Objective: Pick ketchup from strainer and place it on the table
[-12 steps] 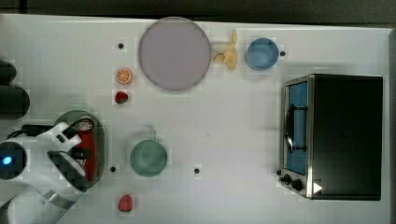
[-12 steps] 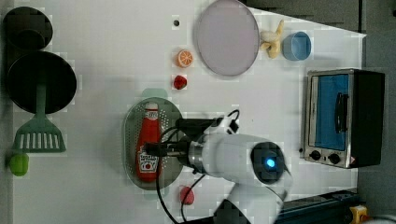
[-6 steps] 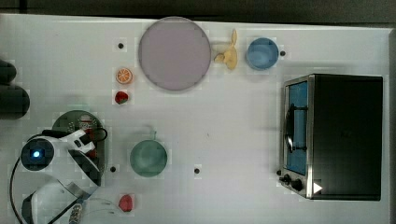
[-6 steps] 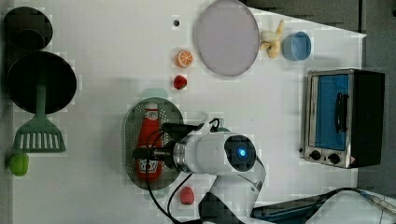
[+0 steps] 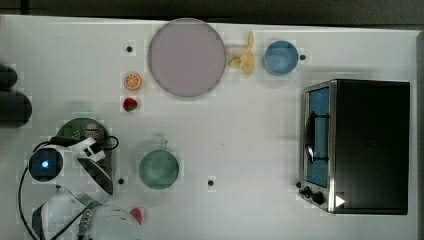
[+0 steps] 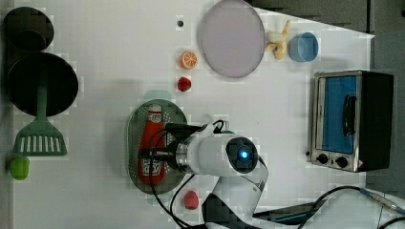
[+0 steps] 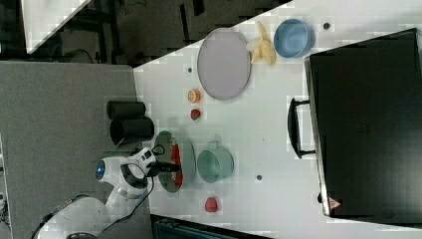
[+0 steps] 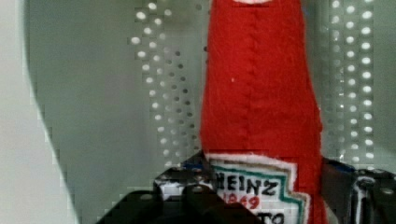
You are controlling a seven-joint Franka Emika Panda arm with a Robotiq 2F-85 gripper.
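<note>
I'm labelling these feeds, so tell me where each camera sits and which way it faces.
Top view: overhead, looking straight down; arm at the top view's lower left.
Left view: overhead, slightly tilted; gripper over the ketchup in the strainer.
Right view: high, turned sideways; arm at the bottom.
Wrist view: on the hand, facing the ketchup label.
All three off-arm views share the toaster oven.

You see grey carpeted floor (image 7: 59, 109) on right view's left, dark floor (image 7: 149, 25) beyond table's far edge, even overhead light, soft shadows.
</note>
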